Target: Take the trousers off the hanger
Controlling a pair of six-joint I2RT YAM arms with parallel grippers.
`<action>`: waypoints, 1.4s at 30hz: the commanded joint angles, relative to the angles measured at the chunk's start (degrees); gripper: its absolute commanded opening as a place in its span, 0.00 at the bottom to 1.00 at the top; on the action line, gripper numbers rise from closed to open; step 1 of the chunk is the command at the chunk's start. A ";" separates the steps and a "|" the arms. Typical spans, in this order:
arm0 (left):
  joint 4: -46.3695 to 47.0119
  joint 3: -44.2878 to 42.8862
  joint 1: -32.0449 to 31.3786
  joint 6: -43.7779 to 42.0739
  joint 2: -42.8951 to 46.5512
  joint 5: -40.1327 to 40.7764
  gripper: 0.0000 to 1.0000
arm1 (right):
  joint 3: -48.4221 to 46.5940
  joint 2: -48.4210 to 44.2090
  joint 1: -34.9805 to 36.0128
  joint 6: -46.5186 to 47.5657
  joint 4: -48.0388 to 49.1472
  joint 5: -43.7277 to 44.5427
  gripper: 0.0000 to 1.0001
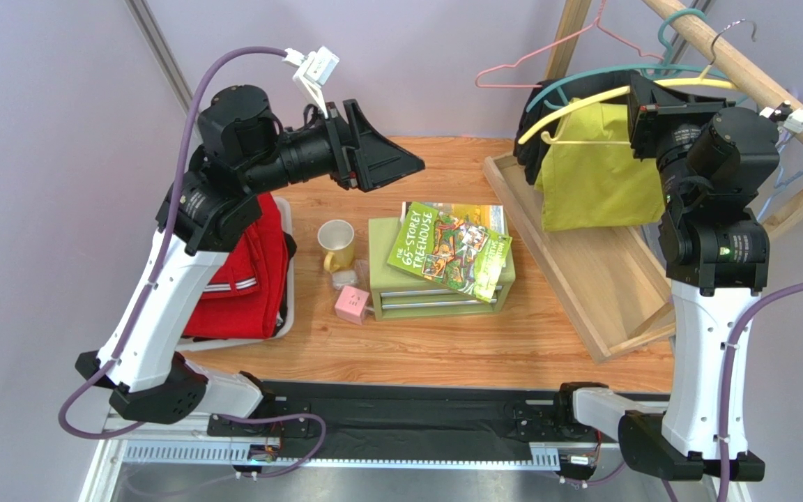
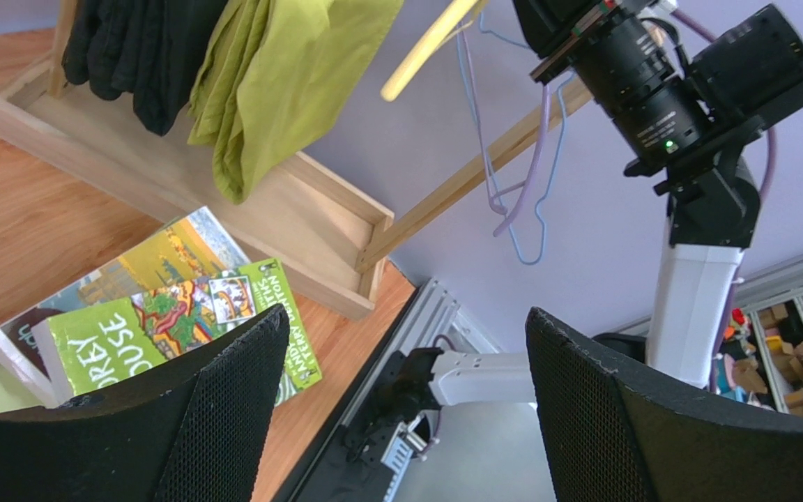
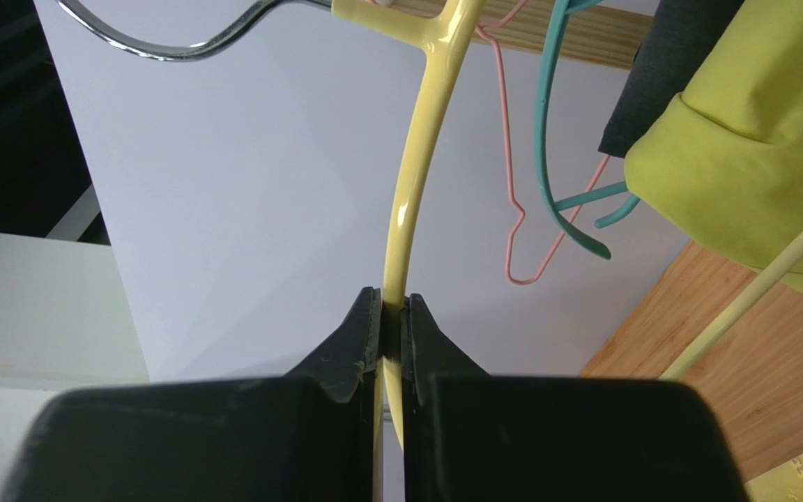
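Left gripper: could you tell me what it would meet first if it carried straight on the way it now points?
Probably nothing close: the open left gripper points across open air toward the right arm, which looks like the first thing in line, though depth is unclear.

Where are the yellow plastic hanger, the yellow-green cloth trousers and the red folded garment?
yellow plastic hanger (image 3: 413, 188), right wrist view, its arm above the closed fingers
yellow-green cloth trousers (image 1: 589, 173), top external view, middle of the hanging cloth
red folded garment (image 1: 243, 277), top external view, its top face

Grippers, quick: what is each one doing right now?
Left gripper: open, holding nothing.
Right gripper: shut on the yellow hanger.
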State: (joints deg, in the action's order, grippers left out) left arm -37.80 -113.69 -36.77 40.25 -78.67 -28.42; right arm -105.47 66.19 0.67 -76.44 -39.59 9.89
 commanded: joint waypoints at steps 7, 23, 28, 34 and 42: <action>4.31 -0.56 -0.31 2.99 1.86 -2.24 0.86 | 2.03 -1.60 -0.05 -2.57 6.63 -5.58 0.00; 8.27 -20.95 -9.62 -10.35 -13.77 -4.54 0.90 | -0.52 -1.15 -0.14 -4.14 1.46 -17.43 0.00; 4.07 -27.98 -16.39 -18.09 -20.10 1.25 0.90 | 0.44 -3.96 -0.14 -5.20 -1.53 -19.91 0.00; 4.14 -26.23 -20.26 -24.95 -22.13 9.87 0.90 | 0.35 -6.78 -0.14 -6.08 -4.26 -22.72 0.00; 3.44 -25.61 -23.52 -26.10 -24.68 14.19 0.64 | 0.00 -9.33 -0.05 -7.67 -6.28 -25.53 0.00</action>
State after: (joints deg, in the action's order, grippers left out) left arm -35.38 -138.69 -58.78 16.84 -102.56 -17.28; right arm -103.55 57.52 0.67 -82.78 -47.11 -12.36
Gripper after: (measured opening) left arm 0.727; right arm 0.040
